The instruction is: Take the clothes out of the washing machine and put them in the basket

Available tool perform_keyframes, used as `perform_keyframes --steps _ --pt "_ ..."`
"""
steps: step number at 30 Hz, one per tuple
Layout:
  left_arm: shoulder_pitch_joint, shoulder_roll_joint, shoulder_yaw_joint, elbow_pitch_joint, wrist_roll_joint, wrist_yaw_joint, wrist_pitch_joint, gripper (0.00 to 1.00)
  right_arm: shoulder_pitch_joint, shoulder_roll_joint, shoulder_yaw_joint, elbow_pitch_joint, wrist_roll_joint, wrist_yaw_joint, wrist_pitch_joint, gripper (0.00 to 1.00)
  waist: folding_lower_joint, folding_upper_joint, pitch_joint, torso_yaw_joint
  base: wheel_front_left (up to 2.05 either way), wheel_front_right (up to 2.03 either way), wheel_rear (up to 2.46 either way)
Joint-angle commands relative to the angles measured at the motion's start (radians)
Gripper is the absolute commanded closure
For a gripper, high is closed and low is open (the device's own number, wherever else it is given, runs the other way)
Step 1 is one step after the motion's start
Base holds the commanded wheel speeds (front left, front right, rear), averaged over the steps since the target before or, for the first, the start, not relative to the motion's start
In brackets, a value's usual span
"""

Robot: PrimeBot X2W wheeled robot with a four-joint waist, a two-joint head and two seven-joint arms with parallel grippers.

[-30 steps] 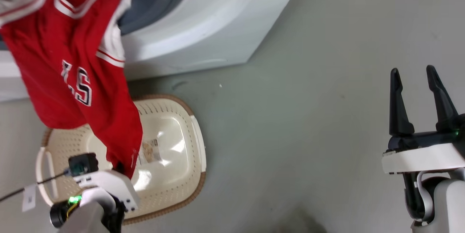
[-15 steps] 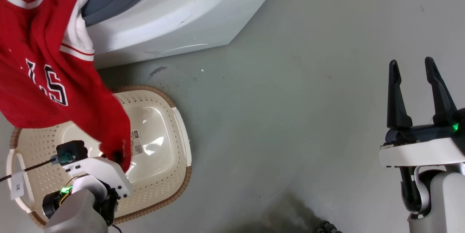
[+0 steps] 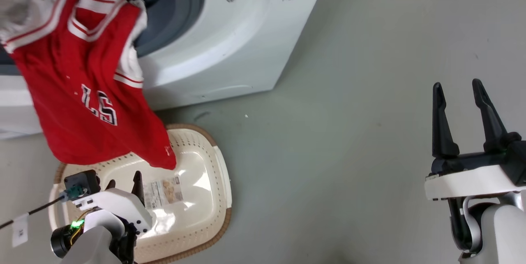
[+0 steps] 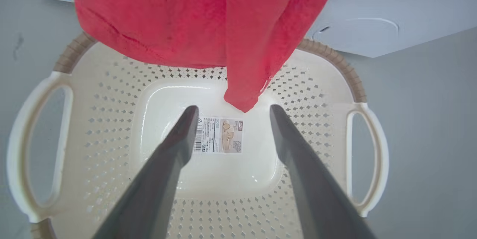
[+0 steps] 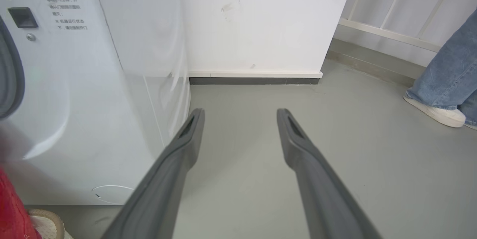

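My left gripper (image 3: 124, 181) sits over the cream plastic basket (image 3: 217, 154), fingers apart, holding nothing. The soft red jersey (image 3: 88, 91) hangs down, its tip pointing into the basket.

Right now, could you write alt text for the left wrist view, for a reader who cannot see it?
A red garment hangs from above over a cream perforated basket, its lowest corner near the tips of two open fingers. The basket holds only a label sticker; a white washing machine stands behind.
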Motion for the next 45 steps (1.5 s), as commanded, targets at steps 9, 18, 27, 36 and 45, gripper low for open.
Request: perform_keyframes --steps 9,18,27,36,45 --pt "0.174 -0.024 0.167 -0.29 0.183 0.044 -0.006 0.0 0.067 0.0 -0.008 -0.029 -0.02 0.0 0.04 0.0 -0.0001 0.0 -0.148 0.06 0.0 0.0 0.0" --pt "0.178 -0.034 0.261 -0.436 0.333 0.017 -0.006 0.0 0.089 0.0 -0.006 -0.048 -0.003 0.0 0.053 0.0 -0.0001 0.0 -0.166 0.058 0.0 0.0 0.0" --pt "0.023 0.023 0.251 -0.322 0.394 -0.037 0.003 0.0 0.08 0.0 0.011 -0.039 0.016 0.0 0.043 0.0 -0.0001 0.0 -0.143 0.018 0.0 0.0 0.0" --pt "-0.192 0.103 0.215 -0.166 0.395 -0.064 0.111 0.0 0.05 0.0 0.029 -0.013 0.046 0.0 0.015 0.0 -0.0001 0.0 -0.067 -0.035 0.0 0.0 0.0" --pt "-0.359 0.171 0.178 -0.062 0.383 -0.073 0.233 0.0 0.024 0.0 0.053 0.027 0.075 0.0 -0.016 0.0 -0.0001 0.0 -0.007 -0.082 0.0 0.0 0.0"
